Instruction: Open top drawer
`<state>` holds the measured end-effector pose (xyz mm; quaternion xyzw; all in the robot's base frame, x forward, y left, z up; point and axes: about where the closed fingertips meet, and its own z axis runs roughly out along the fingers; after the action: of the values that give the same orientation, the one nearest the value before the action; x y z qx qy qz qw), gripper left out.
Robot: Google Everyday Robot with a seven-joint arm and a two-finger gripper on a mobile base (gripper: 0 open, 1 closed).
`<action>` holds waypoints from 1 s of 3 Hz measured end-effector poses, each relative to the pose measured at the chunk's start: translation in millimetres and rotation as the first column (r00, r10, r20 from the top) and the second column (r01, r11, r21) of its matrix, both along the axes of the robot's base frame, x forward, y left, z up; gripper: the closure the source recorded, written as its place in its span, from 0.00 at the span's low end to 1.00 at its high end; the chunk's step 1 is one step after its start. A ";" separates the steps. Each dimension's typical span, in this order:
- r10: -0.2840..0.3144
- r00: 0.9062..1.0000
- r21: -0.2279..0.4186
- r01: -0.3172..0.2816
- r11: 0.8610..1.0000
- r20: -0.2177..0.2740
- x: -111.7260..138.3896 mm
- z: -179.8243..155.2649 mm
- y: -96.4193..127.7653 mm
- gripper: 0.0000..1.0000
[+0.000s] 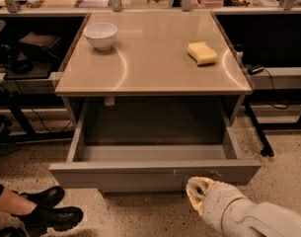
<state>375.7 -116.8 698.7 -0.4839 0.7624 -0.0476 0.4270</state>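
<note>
Pincer (198, 190) sits beside open top drawer (140, 175) front.

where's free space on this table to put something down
The tabletop is bare between the bowl and the sponge, and all along its front edge. The open drawer shows bare floor too. Tightest spot: below the drawer front, right side, where the gripper sits.

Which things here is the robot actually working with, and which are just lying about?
Part of the job: top drawer, standing pulled open; pincer, at the lower edge of the drawer's front, right of centre.

Just lying about: white bowl and yellow sponge on the tabletop; black boots on the floor, lower left.
</note>
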 end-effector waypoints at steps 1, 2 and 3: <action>0.000 1.000 0.000 0.000 1.000 0.000 0.0 0.0 0.0 1.00; 0.000 1.000 0.000 0.000 1.000 0.000 0.0 0.0 0.0 0.81; 0.000 1.000 0.000 0.000 1.000 0.000 0.0 0.0 0.0 0.58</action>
<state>375.7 -116.7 698.7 -0.4839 0.7624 -0.0476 0.4270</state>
